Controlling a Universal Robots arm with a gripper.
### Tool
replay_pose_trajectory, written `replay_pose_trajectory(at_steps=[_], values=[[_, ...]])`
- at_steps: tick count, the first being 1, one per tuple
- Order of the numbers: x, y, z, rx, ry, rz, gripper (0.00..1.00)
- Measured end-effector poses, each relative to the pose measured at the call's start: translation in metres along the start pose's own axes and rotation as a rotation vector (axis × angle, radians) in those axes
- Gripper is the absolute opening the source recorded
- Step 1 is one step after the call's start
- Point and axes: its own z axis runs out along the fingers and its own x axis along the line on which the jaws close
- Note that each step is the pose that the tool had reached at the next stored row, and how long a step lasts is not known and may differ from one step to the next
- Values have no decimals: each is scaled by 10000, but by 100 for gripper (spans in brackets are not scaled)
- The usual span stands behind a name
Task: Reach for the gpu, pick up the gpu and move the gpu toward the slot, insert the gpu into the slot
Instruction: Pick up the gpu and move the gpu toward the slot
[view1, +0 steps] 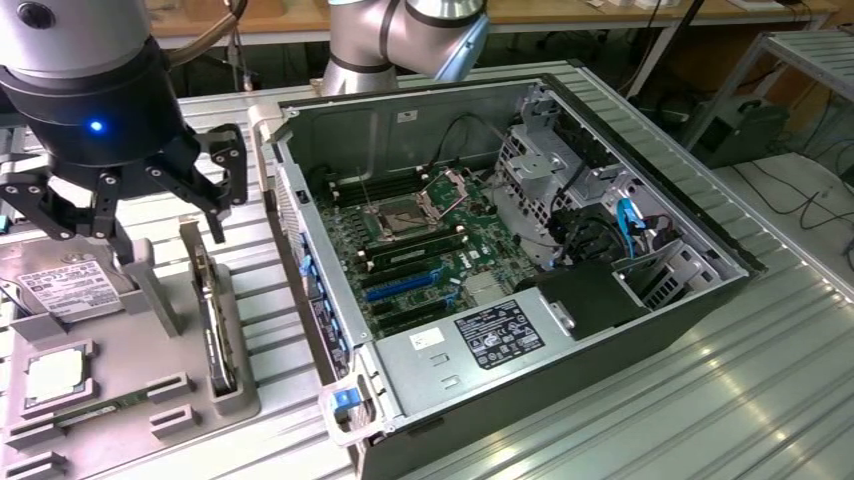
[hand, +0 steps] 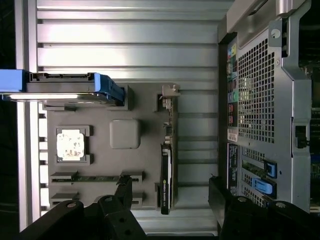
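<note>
**STATUS: GRIPPER OVER THE PARTS FIXTURE, GPU NOT YET GRASPED**

The gpu (view1: 214, 322) stands on its long edge in a groove of the grey fixture (view1: 134, 345), in the lower left of the exterior view, just beside the open computer case (view1: 587, 335). Judged from this layout, the edge-up seating exposes both flat faces of the card, so fingers can close on it from above. The same fixture holds a hard drive (view1: 64, 290), a processor (view1: 56, 375) and a memory stick (view1: 110, 408), each in its own recess and apart from the card.

The slot (view1: 404, 284), a bright-blue strip, lies on the motherboard inside the case, near the centre of the exterior view. It is unoccupied and well apart from the gpu.

The gripper (view1: 127, 225) hangs in the upper left of the exterior view, above the fixture. Its jaws are spread wide. They hold nothing and touch nothing.

In the wrist view, one finger (hand: 123, 192) sits on each side of the gpu (hand: 166, 172), with clear space between finger and card. The approach appears lined up with the card's length.
</note>
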Motion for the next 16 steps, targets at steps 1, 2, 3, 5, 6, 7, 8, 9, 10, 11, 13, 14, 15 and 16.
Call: replay_pose_trajectory(at_steps=[1, 2, 3, 5, 6, 7, 8, 9, 10, 11, 13, 14, 15, 16], values=[[0, -3, 10, 0, 0, 0, 72], [0, -6, 19, 0, 0, -1, 72], [0, -9, 26, 0, 0, -2, 72], [1, -19, 43, 1, 1, -3, 72], [1, -24, 53, 0, 1, -4, 72], [1, -28, 60, 0, 1, -5, 72], [1, -33, 68, 0, 1, -6, 72], [2, -36, 75, 0, 0, -6, 72], [2, -40, 82, 0, 1, -6, 72], [2, -44, 89, 0, 0, -7, 72], [3, -52, 101, 1, 2, -8, 72], [2, -56, 108, 0, 1, -9, 72], [3, -60, 114, 0, 1, -10, 72], [3, -64, 120, 0, 1, -10, 72]])
